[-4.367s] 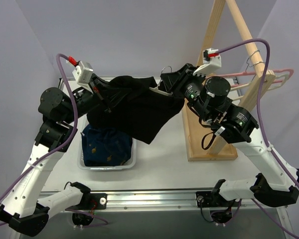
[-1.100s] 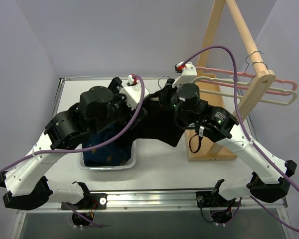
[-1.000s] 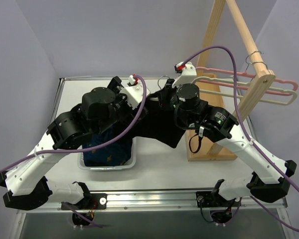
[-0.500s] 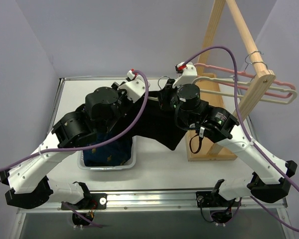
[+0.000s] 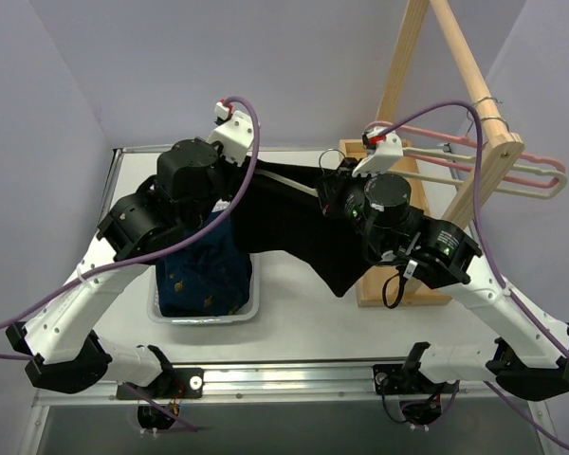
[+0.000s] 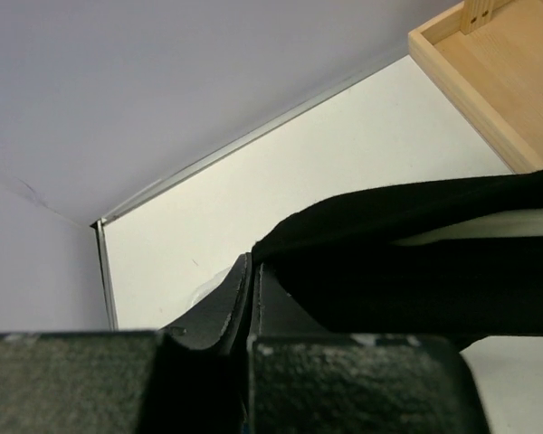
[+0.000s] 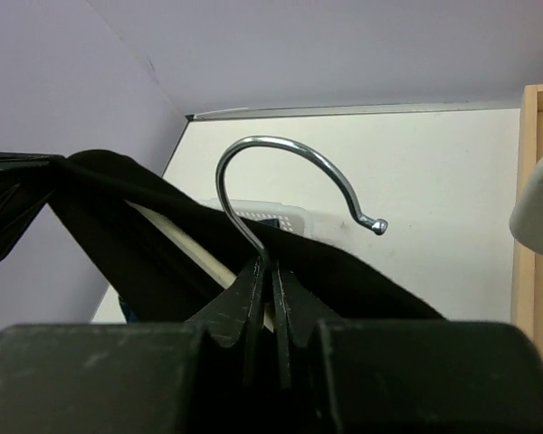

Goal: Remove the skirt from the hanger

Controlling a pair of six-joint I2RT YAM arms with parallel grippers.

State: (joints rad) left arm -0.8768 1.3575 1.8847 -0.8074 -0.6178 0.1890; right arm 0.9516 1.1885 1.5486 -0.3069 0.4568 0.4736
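Overhead view of a white bench (image 5: 303, 322) with two robot arms meeting near centre. Between them, lifted and stretched taut, the black skirt (image 5: 286, 216), still draped over the cream hanger (image 7: 185, 237), one point of cloth hanging toward lower centre. Left hand (image 6: 252, 273) now pinched together on the skirt's upper edge, after standing wide apart a second earlier. Right hand (image 7: 270, 271) clamped on the hanger at the foot of its wire hook (image 7: 276, 149). Compared with half a second ago: left wrist moved toward upper left, right wrist shifted rightward, skirt drawn out wider. At lower left, a bin (image 5: 209, 318) of blue cloth. At right, a wooden rack (image 5: 375, 292) carrying a pink hanger (image 5: 531, 172).
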